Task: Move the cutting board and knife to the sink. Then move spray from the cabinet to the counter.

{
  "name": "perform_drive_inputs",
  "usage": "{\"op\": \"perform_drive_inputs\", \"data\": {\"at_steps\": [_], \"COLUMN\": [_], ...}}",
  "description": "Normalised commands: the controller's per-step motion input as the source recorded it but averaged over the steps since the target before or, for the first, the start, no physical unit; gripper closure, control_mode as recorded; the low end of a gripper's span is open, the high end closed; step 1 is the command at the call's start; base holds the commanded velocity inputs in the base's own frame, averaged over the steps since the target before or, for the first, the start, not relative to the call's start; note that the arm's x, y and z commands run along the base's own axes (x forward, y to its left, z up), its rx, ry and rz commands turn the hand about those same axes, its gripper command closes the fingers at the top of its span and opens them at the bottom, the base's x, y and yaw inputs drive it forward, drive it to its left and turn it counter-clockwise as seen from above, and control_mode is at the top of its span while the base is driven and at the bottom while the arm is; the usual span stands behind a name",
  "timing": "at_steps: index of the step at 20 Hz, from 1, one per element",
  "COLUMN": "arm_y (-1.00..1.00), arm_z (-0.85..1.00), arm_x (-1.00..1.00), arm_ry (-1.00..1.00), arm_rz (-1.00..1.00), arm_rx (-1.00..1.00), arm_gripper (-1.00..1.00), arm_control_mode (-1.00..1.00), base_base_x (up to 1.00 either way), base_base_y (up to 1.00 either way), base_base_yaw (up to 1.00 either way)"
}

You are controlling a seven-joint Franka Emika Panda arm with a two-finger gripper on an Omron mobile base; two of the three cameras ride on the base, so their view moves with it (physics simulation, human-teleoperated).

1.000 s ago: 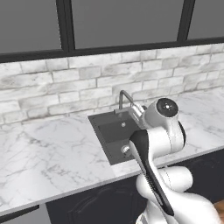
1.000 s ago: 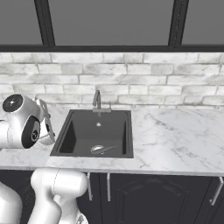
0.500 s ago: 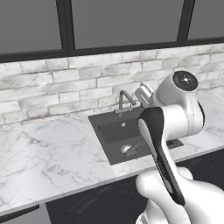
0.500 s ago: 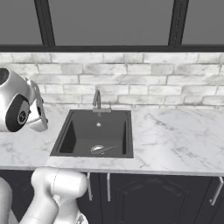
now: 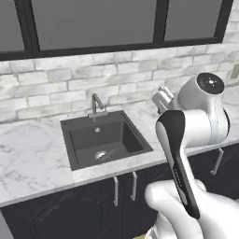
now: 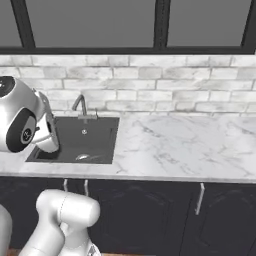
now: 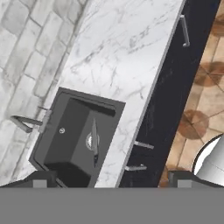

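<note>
Knife (image 7: pixel 94 141) lies in the sink (image 7: pixel 52 151) across the drain.

No readable text, label, brand, number or sign appears on any surface in the pictures.

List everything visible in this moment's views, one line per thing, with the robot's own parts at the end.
sink: one, dark grey, recessed in the counter below the window.
knife: one, grey blade with black handle, lying in the sink across the drain.
faucet: one, grey metal, at the sink's back edge.
counter: one, white marble with grey veining, running along the wall.
brick wall: one, pale grey, behind the counter.
window: dark panes with black frames, above the brick.
lower cabinets: dark, with grey bar handles, under the counter.
floor: brown patterned tiles, in front of the cabinets.
arm: one, white with dark joints.
pincer: one, dark tips, open, above the sink.
</note>
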Motion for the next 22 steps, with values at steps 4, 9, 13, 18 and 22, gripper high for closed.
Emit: {"op": "perform_drive_inputs", "data": {"at_steps": [4, 9, 13, 18, 22], "arm_y": [0.0, 0.0, 0.0, 0.0, 0.0], "arm_z": [0.0, 0.0, 0.0, 0.0, 0.0], "arm_x": [0.0, 0.0, 0.0, 0.0, 0.0], "arm_ry": [0.0, 0.0, 0.0, 0.0, 0.0], "arm_rz": [0.0, 0.0, 0.0, 0.0, 0.0], "arm_rx": [0.0, 0.0, 0.0, 0.0, 0.0], "arm_gripper": [-1.0, -1.0, -1.0, -1.0, -1.0], "arm_control_mode": [1.0, 1.0, 1.0, 1.0, 1.0], "base_base_x": [-0.33, 0.0, 0.08, 0.08, 0.11], "base_base_y": [-1.0, -1.0, -0.94, -0.89, -0.97], "base_base_yaw": [0.0, -0.62, -0.87, -0.89, -0.87]}}
